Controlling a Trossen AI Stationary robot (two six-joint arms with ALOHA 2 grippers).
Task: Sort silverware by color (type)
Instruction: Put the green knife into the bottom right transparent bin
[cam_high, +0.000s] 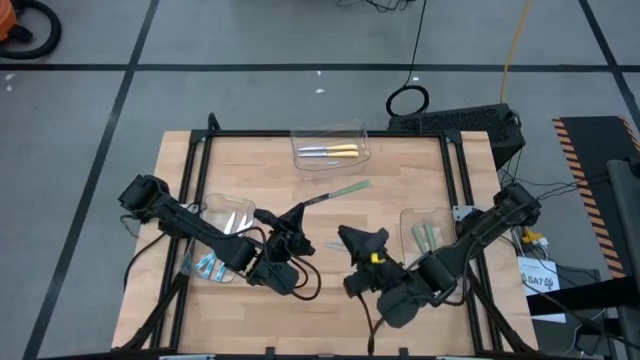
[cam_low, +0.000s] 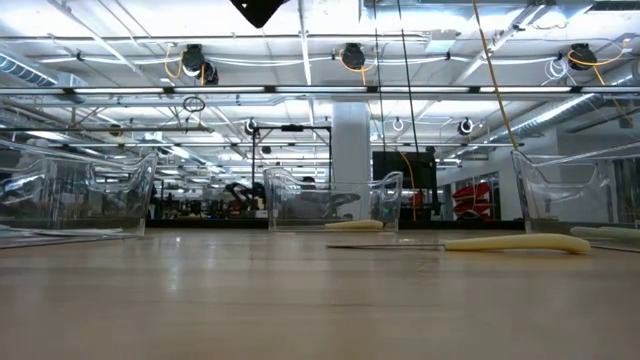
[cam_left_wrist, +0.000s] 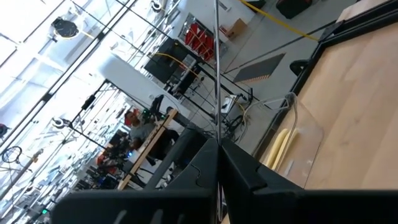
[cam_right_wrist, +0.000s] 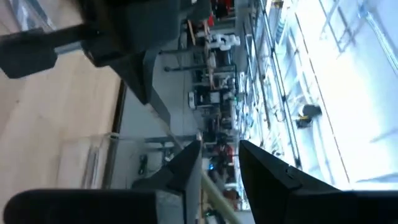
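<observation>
A green-handled utensil (cam_high: 350, 188) sticks out level toward the far right from my left gripper (cam_high: 303, 210), which is shut on it above the table's middle. My right gripper (cam_high: 362, 235) hangs high just to the near right, pointing at that utensil. Its fingers stand apart (cam_right_wrist: 221, 158), and a pale green stick (cam_right_wrist: 217, 196) shows blurred between them. I cannot tell whether they touch it. Another utensil with a pale handle (cam_low: 515, 243) lies flat on the table. My left gripper pinches the utensil's thin metal end (cam_high: 312, 204) between its two shut fingers, coming level from the near left and along the utensil. The thin shaft (cam_left_wrist: 217, 118) runs straight out from the fingertips. The green handle hangs free, clear of the table.
Three clear bins stand on the table. The far bin (cam_high: 300, 135) holds yellow-handled pieces (cam_high: 345, 151), the left bin (cam_high: 212, 208) blue-handled ones (cam_high: 208, 266), and the right bin (cam_high: 408, 215) green-handled ones (cam_high: 425, 236). Bare wood lies between the bins.
</observation>
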